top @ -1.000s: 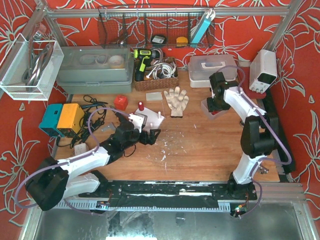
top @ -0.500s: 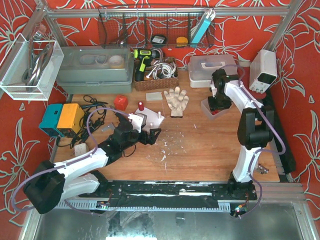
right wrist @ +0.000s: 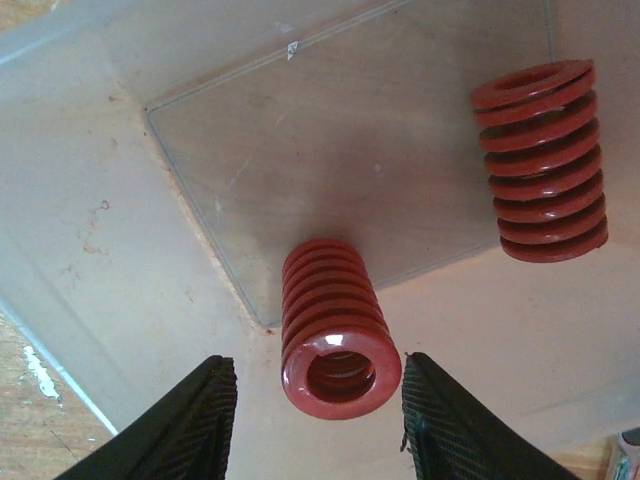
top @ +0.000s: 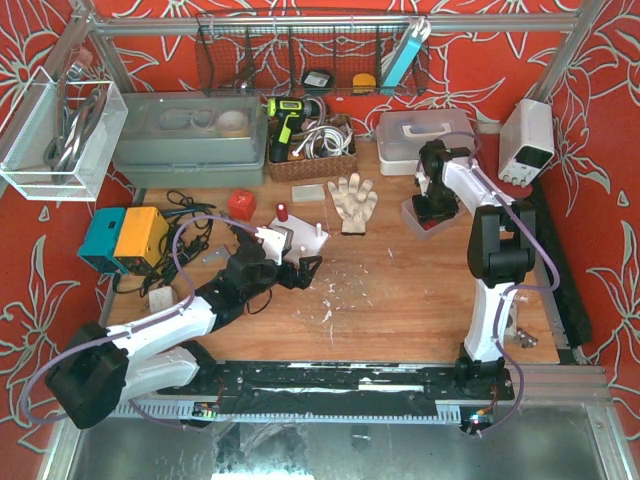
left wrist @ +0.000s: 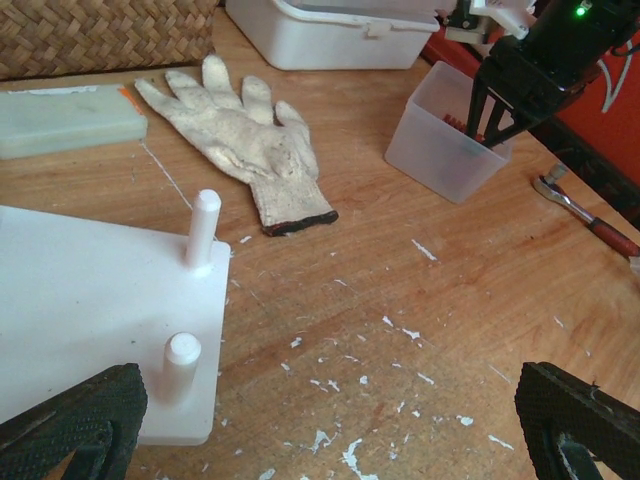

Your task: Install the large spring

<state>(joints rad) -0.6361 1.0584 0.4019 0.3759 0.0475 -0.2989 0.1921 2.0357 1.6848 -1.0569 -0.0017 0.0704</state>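
In the clear bin (right wrist: 100, 250), the right gripper (right wrist: 320, 400) straddles a red spring (right wrist: 335, 330), jaws parted with a gap on one side. A second spring (right wrist: 542, 160) lies apart from it. The left gripper (left wrist: 325, 425) gapes wide near the white peg plate (left wrist: 80, 290), only its fingertips in frame.

Glossy red on the near spring (right wrist: 335, 330) and the far spring (right wrist: 542, 165), with darker red between the coils. Cloudy, see-through white for the bin (right wrist: 100, 250) around them. Matte black with a fine cross-hatch on the fingers (right wrist: 185, 425) of the right end effector (right wrist: 318, 390); matching black on the left end effector (left wrist: 320, 430). Warm brown wood grain, flecked with white chips, across the bench (left wrist: 400, 270). Off-white knit on the glove (left wrist: 250, 150), dark trim at the cuff. Plain white for the peg plate (left wrist: 90, 300). Tan herringbone weave on the basket (left wrist: 100, 30). Pale green with an orange edge on the block (left wrist: 65, 120). Red backdrop (top: 600, 90) patterned with white outlined flowers. Teal and yellow halves on the box (top: 125, 238).
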